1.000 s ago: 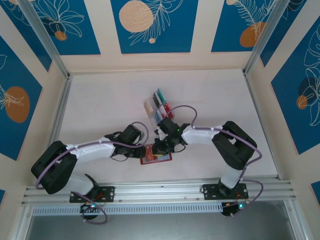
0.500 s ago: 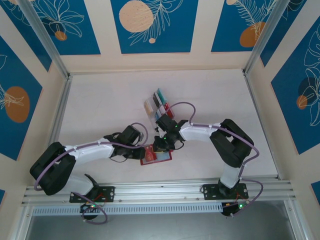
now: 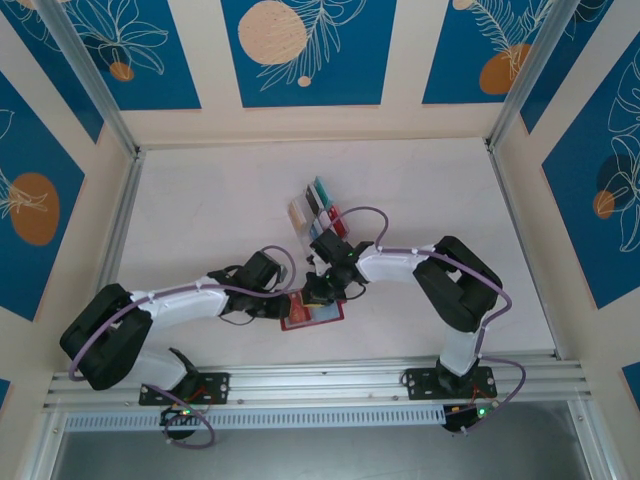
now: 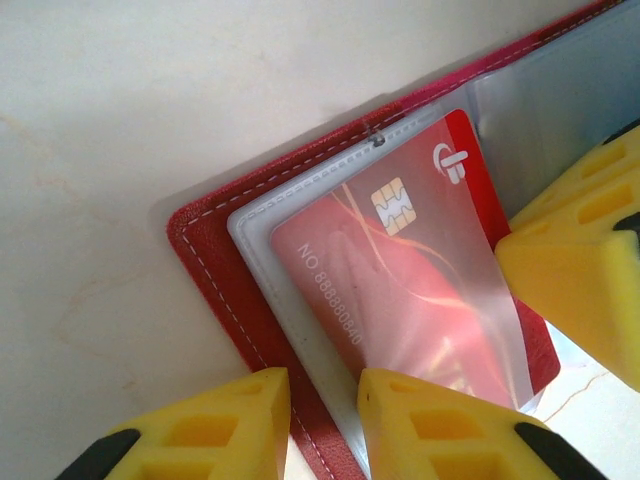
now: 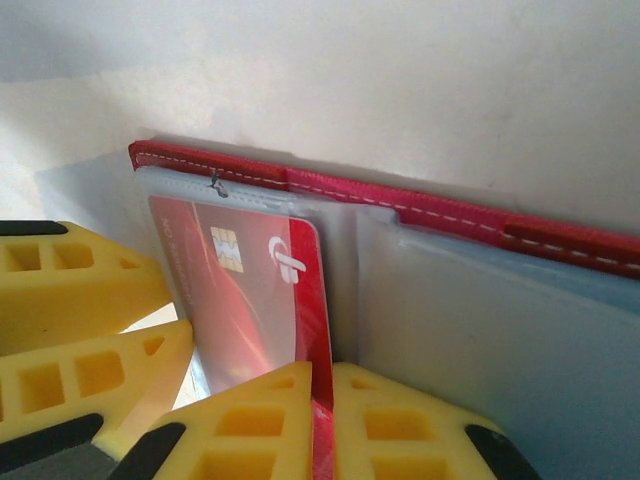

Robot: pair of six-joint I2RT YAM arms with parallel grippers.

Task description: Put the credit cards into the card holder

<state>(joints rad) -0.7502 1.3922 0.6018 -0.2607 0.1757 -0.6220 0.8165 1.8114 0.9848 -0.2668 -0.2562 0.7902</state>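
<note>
From the left, the left arm reaches across the pale bench (image 3: 220, 200) to the red wallet (image 3: 312, 317), which lies open near the front edge, between the two arms. The left claw (image 4: 320, 385) is part open over the wallet's near-left edge, one yellow finger on each side of the stitched red cover and the clear inner sleeve. A red card (image 4: 400, 290) with a gold chip and a white logo sits partly inside that clear sleeve, its chip end towards the wallet's stitched outer edge. The right claw (image 5: 322, 375) comes in from the right and is at the card's exposed edge, its two yellow fingers still slightly apart. Just behind the wallet, a clear rack (image 3: 318, 212) stands on the bench holding more cards (image 3: 322, 192) upright in mixed colours
</note>
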